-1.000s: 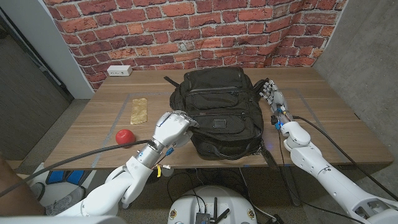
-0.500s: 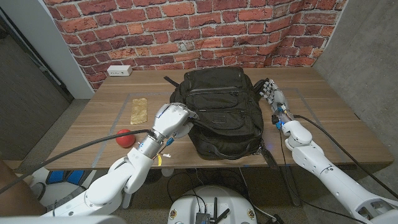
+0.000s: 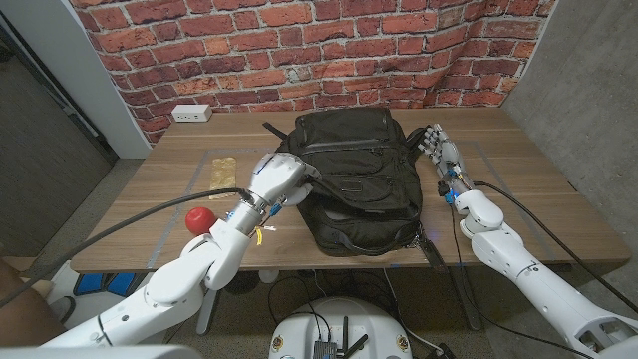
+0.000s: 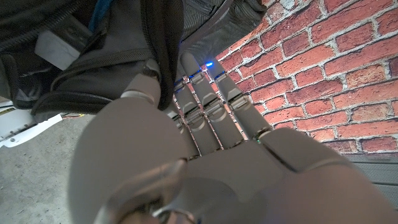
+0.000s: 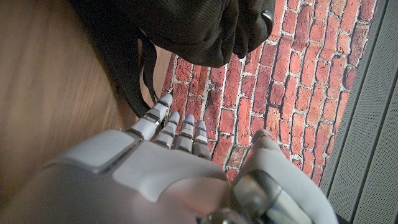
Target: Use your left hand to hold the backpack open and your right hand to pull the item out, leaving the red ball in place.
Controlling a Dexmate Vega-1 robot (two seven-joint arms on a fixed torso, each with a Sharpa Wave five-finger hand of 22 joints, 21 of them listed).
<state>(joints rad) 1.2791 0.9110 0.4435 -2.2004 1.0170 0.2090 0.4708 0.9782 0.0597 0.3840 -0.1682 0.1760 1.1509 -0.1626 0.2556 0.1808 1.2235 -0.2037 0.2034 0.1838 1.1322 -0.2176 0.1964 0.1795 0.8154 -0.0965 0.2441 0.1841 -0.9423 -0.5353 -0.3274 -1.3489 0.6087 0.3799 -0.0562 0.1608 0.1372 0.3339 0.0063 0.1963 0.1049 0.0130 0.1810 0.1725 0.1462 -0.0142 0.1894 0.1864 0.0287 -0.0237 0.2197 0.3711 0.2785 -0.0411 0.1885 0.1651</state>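
- The black backpack lies mid-table; through my left wrist camera I see its flap lifted over a dark opening, contents too dim to name.
- My left hand pinches that flap at the bag's left side.
- My right hand stands just right of the bag, fingers apart, holding nothing.
- The red ball sits on the table near-left, well apart from the bag.

Black backpack mid-table, red ball left.
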